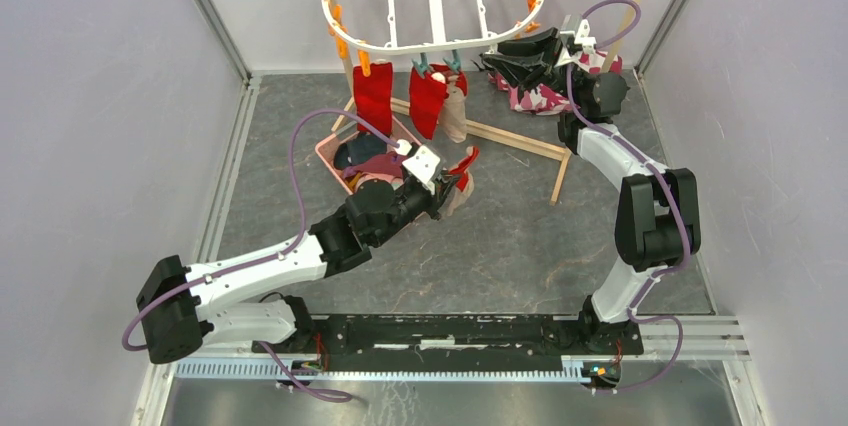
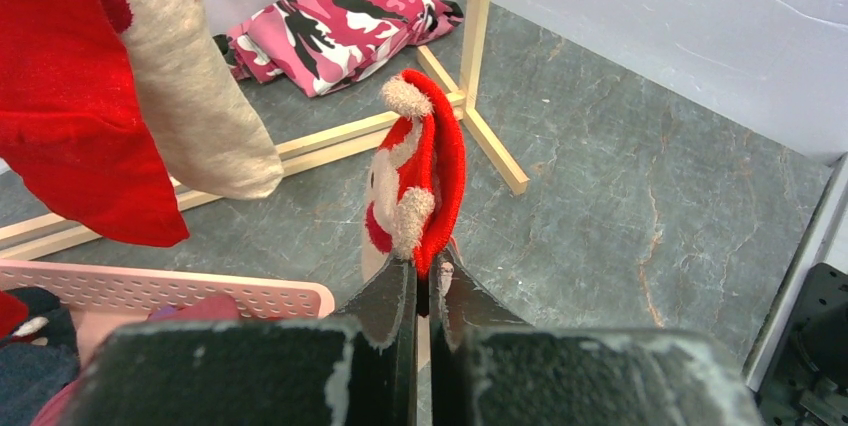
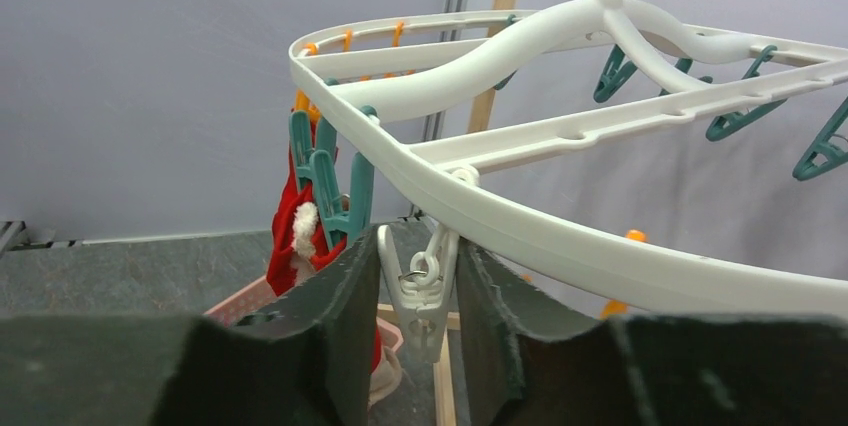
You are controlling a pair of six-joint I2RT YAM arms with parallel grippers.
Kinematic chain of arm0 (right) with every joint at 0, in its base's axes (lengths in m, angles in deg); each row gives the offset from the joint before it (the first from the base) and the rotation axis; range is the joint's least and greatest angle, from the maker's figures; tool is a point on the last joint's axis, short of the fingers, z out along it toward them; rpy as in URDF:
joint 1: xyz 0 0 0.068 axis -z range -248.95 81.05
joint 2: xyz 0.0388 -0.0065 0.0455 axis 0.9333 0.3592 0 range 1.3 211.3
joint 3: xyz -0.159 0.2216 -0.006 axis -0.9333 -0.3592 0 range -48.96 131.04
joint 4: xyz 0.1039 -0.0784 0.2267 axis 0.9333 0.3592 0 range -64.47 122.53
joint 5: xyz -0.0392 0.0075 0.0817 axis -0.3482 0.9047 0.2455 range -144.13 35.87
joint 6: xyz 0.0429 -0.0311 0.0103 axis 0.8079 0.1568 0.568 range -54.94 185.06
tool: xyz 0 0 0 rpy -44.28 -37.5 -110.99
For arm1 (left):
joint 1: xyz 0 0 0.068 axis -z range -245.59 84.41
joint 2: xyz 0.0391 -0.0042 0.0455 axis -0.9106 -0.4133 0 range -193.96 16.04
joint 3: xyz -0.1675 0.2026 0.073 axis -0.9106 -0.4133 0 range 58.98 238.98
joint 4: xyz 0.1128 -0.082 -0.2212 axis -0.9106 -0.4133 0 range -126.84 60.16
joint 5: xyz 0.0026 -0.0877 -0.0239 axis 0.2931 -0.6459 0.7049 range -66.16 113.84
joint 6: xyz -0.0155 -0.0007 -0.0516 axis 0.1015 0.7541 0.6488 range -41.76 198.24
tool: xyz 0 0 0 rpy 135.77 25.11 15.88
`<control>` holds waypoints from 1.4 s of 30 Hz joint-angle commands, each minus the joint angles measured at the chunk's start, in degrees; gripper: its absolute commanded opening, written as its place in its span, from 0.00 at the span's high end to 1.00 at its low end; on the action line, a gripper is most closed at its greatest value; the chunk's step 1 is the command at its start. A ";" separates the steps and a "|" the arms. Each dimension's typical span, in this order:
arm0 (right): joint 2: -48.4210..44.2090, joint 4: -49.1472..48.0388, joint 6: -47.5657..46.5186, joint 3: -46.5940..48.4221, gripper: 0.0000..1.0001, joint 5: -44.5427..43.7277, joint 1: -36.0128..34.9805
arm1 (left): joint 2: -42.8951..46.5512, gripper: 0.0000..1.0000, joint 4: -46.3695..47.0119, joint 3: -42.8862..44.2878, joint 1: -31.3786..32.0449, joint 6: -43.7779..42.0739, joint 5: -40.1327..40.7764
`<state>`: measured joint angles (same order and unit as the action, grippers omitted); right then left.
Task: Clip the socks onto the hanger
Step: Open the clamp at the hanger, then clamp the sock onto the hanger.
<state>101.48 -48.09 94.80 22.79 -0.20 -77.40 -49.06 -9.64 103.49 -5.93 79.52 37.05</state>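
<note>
— Left gripper (image 2: 422, 281)?
— Pinched tight on a red-and-white sock (image 2: 430, 171), gripped near its upper end, fluffy trim upright above the jaws. Near the table's centre in the top view, just at 3 o'clock of the pink basket (image 1: 325, 151).
— Right gripper (image 3: 418, 246)?
— Up at 1 o'clock, at the near rim of the white hanger (image 3: 520, 221). Jaws narrow but apart, straddling a white peg (image 3: 425, 296) that dangles from that rim. Hard to tell about contact with the pads.
— Hung already?
— Three, clipped along the near rim at 12 o'clock: a plain red sock (image 1: 375, 96), a second red sock (image 1: 428, 101), and touching it at 3 o'clock a beige sock (image 1: 456, 111).
— Elsewhere?
— More socks heaped in the basket. At 1 o'clock a pink camouflage cloth (image 2: 340, 6), lying by the wooden rack (image 1: 510, 138).
</note>
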 commanded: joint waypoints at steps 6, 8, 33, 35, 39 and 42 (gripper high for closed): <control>-2.54 -2.31 2.47 0.15 0.81 0.03 0.39 | -1.34 0.98 1.68 4.30 0.36 -0.75 0.41; -2.69 -2.31 3.20 0.15 0.83 0.25 0.36 | -2.87 0.98 1.68 6.10 0.37 -2.52 0.98; -1.93 -6.07 17.68 4.06 0.86 5.12 0.26 | -15.28 0.98 -18.12 28.46 -14.67 -4.72 -26.26; -2.01 -6.14 17.79 4.06 0.86 5.44 0.19 | -16.58 0.97 -18.64 29.94 -15.57 -4.47 -28.01; -2.03 -7.42 19.10 3.76 0.86 6.07 0.13 | -19.64 0.97 -19.81 33.88 -17.13 -3.16 -30.70; -1.75 -8.84 20.54 3.84 0.86 6.29 0.18 | -22.59 0.97 -21.99 37.44 -18.56 -1.49 -32.49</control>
<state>99.63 -50.85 111.80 24.76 4.57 -77.40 -69.12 -29.40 135.49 -22.85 75.87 9.46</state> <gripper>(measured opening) 0.233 0.051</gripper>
